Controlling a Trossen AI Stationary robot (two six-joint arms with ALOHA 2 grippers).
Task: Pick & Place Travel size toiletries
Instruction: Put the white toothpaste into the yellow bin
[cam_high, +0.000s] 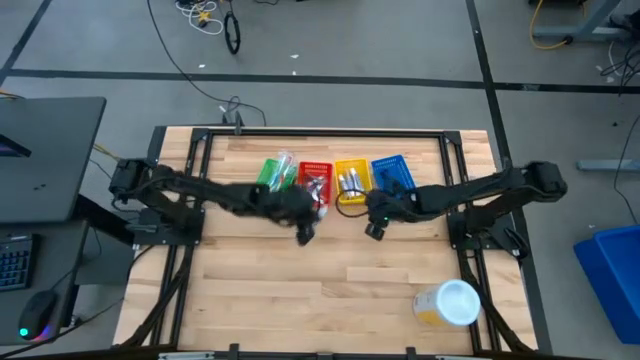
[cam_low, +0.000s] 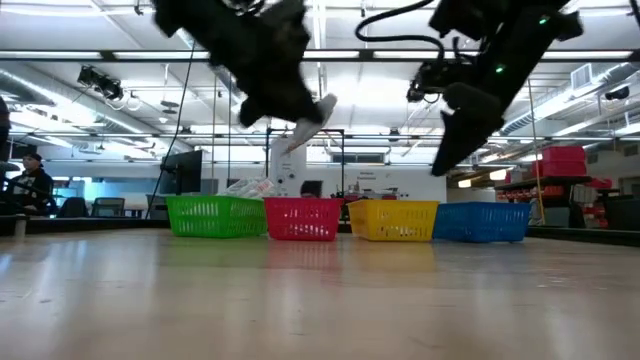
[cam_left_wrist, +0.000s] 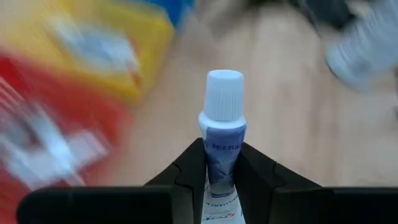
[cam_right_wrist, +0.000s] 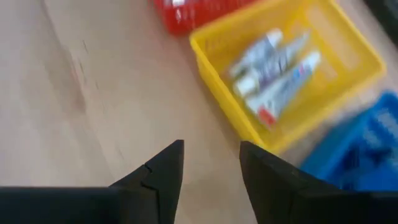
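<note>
The left pincer (cam_left_wrist: 221, 180) is clamped on a small white-blue tube (cam_left_wrist: 222, 134), and that grip sets up a pass to the right pincer: the tube is already in hand, raised off the surface (cam_high: 300, 290) in front of the basket row. The tube's long axis runs crosswise to the fingers (cam_left_wrist: 258, 177), its white cap sticking out to the side and up. In the high view this pincer hangs just in front of the red basket (cam_high: 315, 172), with the yellow basket (cam_high: 352, 176) the next one toward the right arm. That yellow basket already holds about 3 similar tubes (cam_right_wrist: 273, 68) lying side by side, so it looks the likelier home for this one; if so, the coming moves are a pass to the right pincer and a short carry toward the back rail, then a release above the basket's wall. The right pincer (cam_right_wrist: 211, 165) hovers with its fingers parted and nothing between them, just in front of the yellow basket, nearer to it than the left arm, which suits it to the placing. The green basket (cam_high: 275, 170) and blue basket (cam_high: 392, 172) flank the row.
</note>
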